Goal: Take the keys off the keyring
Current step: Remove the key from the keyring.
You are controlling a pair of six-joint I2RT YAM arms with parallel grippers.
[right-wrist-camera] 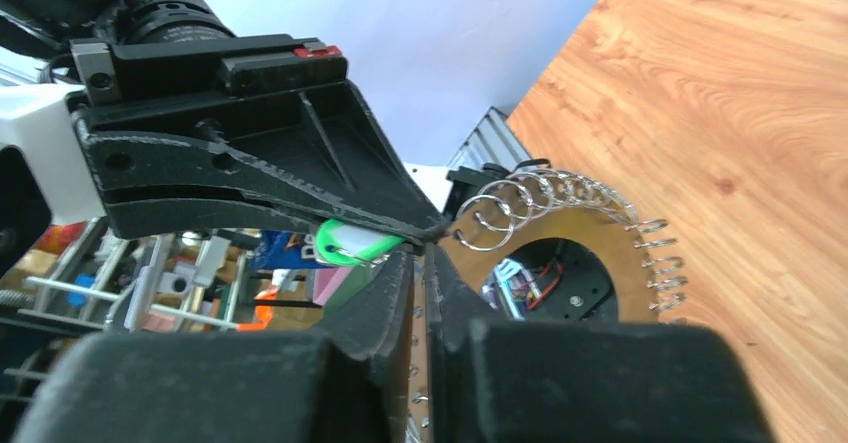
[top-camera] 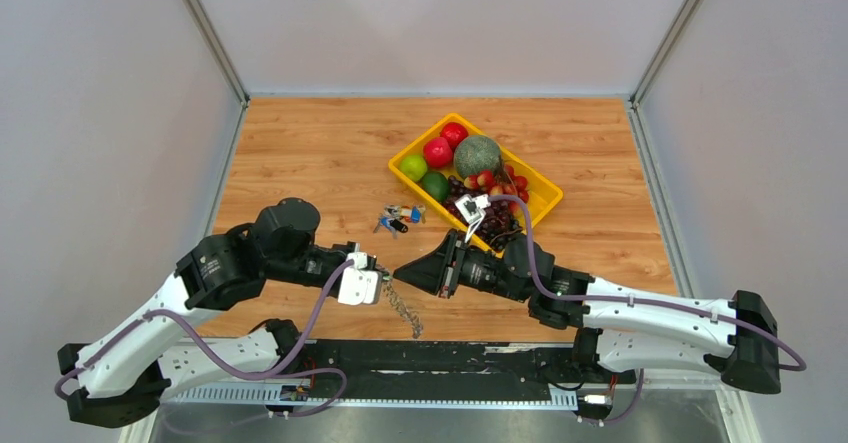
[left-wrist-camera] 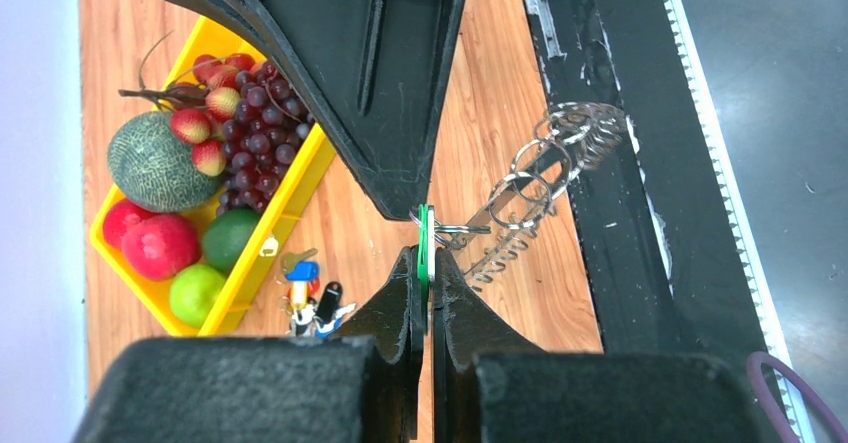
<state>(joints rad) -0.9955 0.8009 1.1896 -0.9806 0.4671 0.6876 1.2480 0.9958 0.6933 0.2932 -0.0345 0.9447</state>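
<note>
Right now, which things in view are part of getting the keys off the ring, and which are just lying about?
In the job: keyring; its silver wire loops; green tag, pinched in the left pincer; right pincer, shut, tip beside the tag.

Lying about: coloured-key bunch; yellow tray; melon; grapes.

Robot lab cell: white panel walls, aluminium frame posts, wooden bench, bolted arms.
</note>
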